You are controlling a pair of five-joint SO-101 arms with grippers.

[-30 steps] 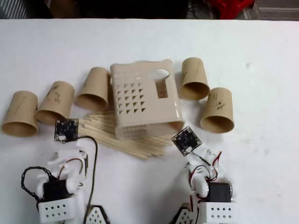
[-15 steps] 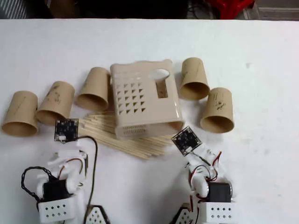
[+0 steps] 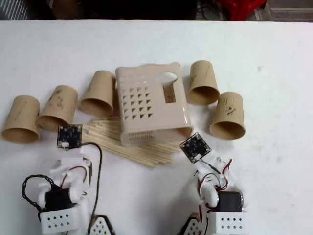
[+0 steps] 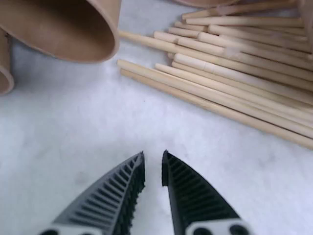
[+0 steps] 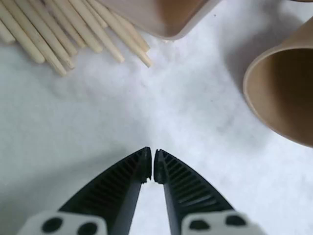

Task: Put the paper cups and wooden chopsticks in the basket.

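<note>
A beige perforated basket (image 3: 151, 105) lies tipped over mid-table, its mouth toward the arms, partly over a pile of wooden chopsticks (image 3: 132, 142). Brown paper cups lie on their sides: three to its left (image 3: 20, 119) (image 3: 58, 107) (image 3: 99, 93) and two to its right (image 3: 203, 82) (image 3: 228, 116). My left gripper (image 4: 152, 156) hovers over bare table with a narrow gap between its fingers and holds nothing; a cup (image 4: 63, 24) and the chopsticks (image 4: 234, 83) lie just beyond. My right gripper (image 5: 152, 156) is shut and empty, short of the basket rim (image 5: 166, 14), chopstick ends (image 5: 63, 29) and a cup (image 5: 286, 93).
The white table (image 3: 274, 58) stretches wide around the objects. The left arm's base (image 3: 58, 215) and the right arm's base (image 3: 222, 218) sit at the front edge. Dark clutter and something red (image 3: 242, 7) lie past the far edge.
</note>
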